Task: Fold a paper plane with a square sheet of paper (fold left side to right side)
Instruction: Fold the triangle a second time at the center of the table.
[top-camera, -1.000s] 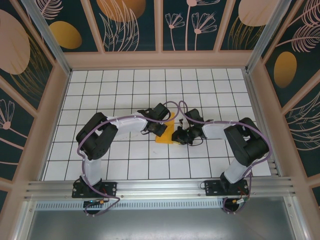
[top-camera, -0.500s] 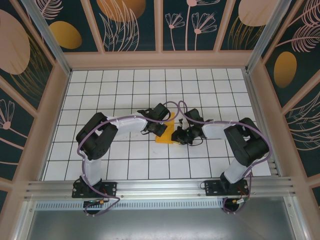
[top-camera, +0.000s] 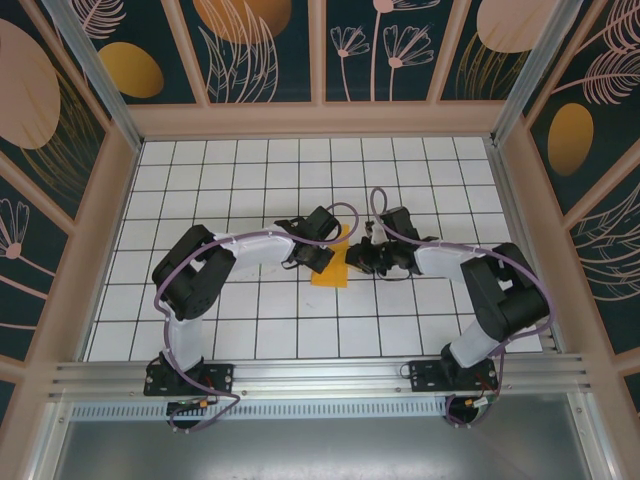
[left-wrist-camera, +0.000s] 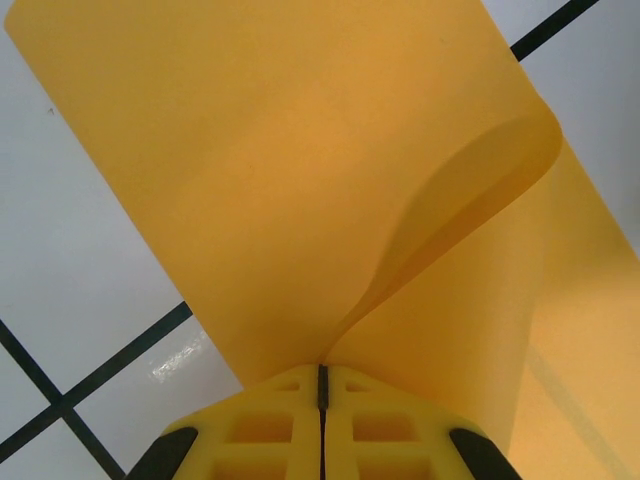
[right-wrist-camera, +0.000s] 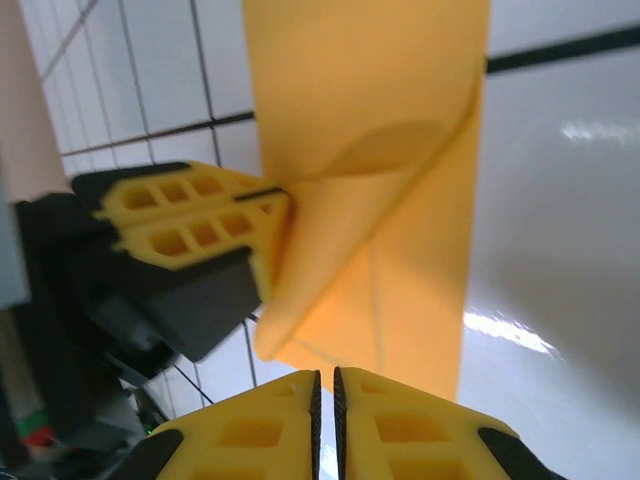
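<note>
The square sheet of paper (top-camera: 331, 273), orange-yellow, lies mid-table, partly doubled over itself. My left gripper (top-camera: 326, 258) is shut on one lifted edge of it. In the left wrist view the sheet (left-wrist-camera: 300, 150) curls up from the tiles into a soft loop that runs into the closed left gripper (left-wrist-camera: 322, 373). My right gripper (top-camera: 353, 258) hovers just right of the paper. In the right wrist view the right gripper (right-wrist-camera: 325, 385) is part open with nothing in it, a little short of the sheet (right-wrist-camera: 400, 90). The left gripper's yellow fingers (right-wrist-camera: 190, 215) pinch the fold there. A paper plane is out of view.
The white grid-tiled table (top-camera: 230, 180) is walled by a wooden frame (top-camera: 320, 120) with patterned panels. An aluminium rail (top-camera: 320, 375) carrying both arm bases runs along the near edge. Both forearms meet over the table's middle.
My right arm has swung toward the far side, carrying its gripper from the paper's near right corner up beside its right edge. The left gripper has kept its hold and place.
</note>
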